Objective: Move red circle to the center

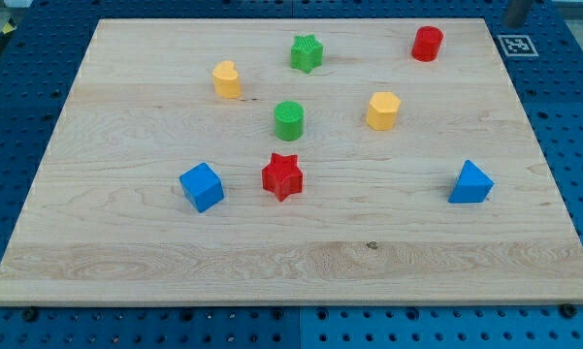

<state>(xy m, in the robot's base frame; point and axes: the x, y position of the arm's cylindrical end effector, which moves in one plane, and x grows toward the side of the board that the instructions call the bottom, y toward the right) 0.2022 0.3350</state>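
Note:
The red circle [428, 44] stands near the top right corner of the wooden board [291, 252]. A short piece of a grey rod shows at the view's top right edge, and its lower end, my tip [515, 21], is just past the board's top right corner, to the right of and above the red circle and apart from it. Near the board's middle stand a green circle [289, 120], a red star [282, 176] and a yellow hexagon [382, 111].
A green star [307, 53] and a yellow heart-like block [227, 79] stand in the upper left part. A blue cube [202, 186] is at lower left and a blue triangle-like block [470, 183] at right. A black and white marker [516, 45] lies off the top right corner.

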